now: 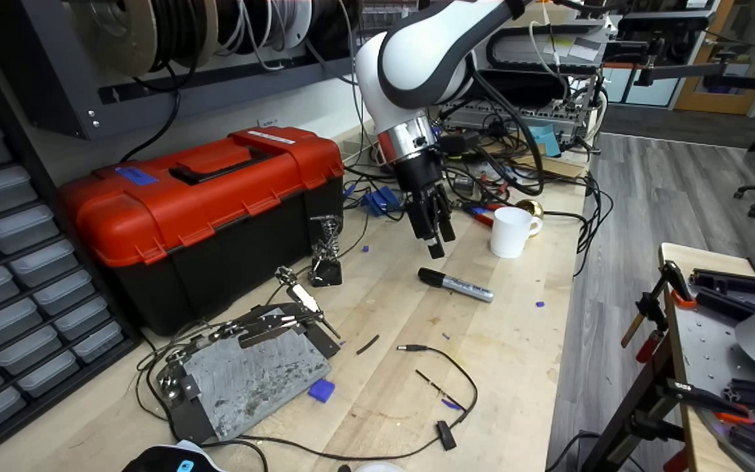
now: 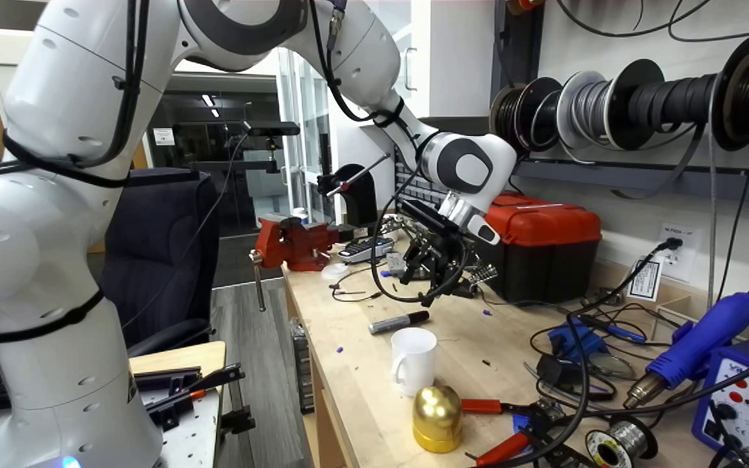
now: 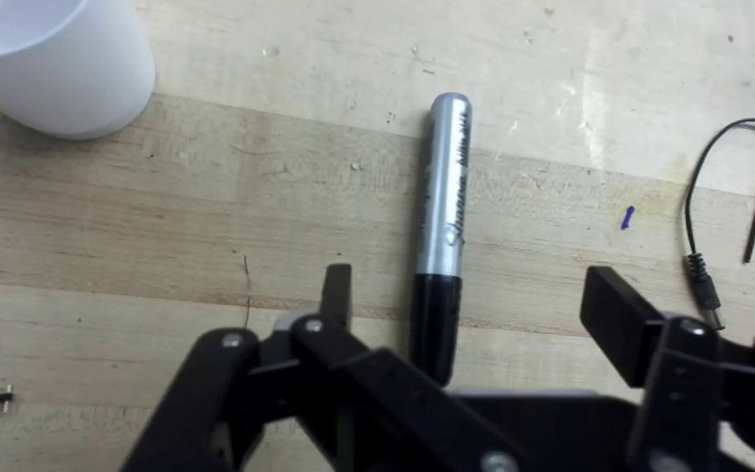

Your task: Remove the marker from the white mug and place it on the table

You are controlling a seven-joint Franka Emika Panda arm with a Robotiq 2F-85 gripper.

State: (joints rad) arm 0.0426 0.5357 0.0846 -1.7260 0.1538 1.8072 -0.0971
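Observation:
The marker (image 1: 456, 284), grey with a black cap, lies flat on the table (image 1: 515, 367), outside the mug. It also shows in an exterior view (image 2: 398, 323) and in the wrist view (image 3: 444, 196). The white mug (image 1: 510, 232) stands upright a short way from the marker, also in an exterior view (image 2: 415, 361) and at the top left of the wrist view (image 3: 89, 72). My gripper (image 1: 442, 242) is open and empty above the table near the marker's cap end. In the wrist view the cap lies between the spread fingers (image 3: 469, 295), closer to the left one.
A red and black toolbox (image 1: 220, 196) stands along the wall. A circuit-holder stand with a grey plate (image 1: 259, 373) and a black cable (image 1: 472, 387) lie nearby. A gold dome (image 2: 437, 419), red-handled pliers (image 2: 482, 406) and tangled cables are beside the mug.

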